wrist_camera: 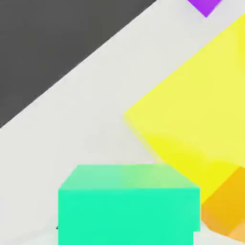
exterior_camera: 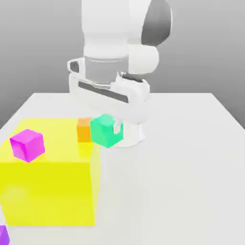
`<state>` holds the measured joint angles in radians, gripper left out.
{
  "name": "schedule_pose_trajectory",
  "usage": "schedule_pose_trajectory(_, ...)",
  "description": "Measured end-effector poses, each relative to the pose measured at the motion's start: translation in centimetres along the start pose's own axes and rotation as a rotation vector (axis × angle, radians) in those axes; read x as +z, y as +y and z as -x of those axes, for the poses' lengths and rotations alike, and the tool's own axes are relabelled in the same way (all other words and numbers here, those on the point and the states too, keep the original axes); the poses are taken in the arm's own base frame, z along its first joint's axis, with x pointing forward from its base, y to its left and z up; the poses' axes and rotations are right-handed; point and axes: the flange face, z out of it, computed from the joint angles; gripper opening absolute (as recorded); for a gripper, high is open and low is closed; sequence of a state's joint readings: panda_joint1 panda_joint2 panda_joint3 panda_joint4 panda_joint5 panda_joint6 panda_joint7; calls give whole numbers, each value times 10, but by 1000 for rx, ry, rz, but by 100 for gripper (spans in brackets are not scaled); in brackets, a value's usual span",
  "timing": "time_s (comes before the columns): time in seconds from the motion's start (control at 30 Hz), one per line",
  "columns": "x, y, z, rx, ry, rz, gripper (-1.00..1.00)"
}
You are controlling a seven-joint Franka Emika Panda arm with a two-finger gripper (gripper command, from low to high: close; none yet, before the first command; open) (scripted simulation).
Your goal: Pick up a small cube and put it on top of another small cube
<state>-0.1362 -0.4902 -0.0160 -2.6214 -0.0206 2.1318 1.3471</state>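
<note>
The small cube (exterior_camera: pixel 101 133) is plain teal-green and sits between the fingers of my gripper (exterior_camera: pixel 109 128), which is shut on it. One white fingertip (exterior_camera: pixel 116 126) presses against the side of the cube on the exterior view's right. The cube hangs just beside the far corner of the big yellow block (exterior_camera: pixel 48 182). In the hand view the small cube (wrist_camera: pixel 128 206) lies close under the camera, next to the yellow block (wrist_camera: pixel 201 119).
An orange cube (exterior_camera: pixel 84 129) rests on the yellow block's far edge, right beside the teal cube, and shows as the orange cube (wrist_camera: pixel 227 206) in the hand view. A magenta cube (exterior_camera: pixel 27 144) stands on the block's left side. The white table (exterior_camera: pixel 182 182) extends to the exterior view's right.
</note>
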Motion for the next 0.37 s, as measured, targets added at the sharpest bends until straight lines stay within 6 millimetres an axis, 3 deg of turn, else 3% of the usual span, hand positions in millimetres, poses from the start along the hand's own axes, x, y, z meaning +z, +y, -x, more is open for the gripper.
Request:
schedule_pose_trajectory(0.13, -34, 36, -25, 10, -12, -3, -100)
schedule_pose_trajectory(0.27, 7, 42, -29, 12, -14, -4, -100)
schedule_pose_trajectory(0.3, 16, 43, -28, 12, -14, -4, 100)
schedule_pose_trajectory(0.37, 16, 43, -28, 12, -14, -4, 100)
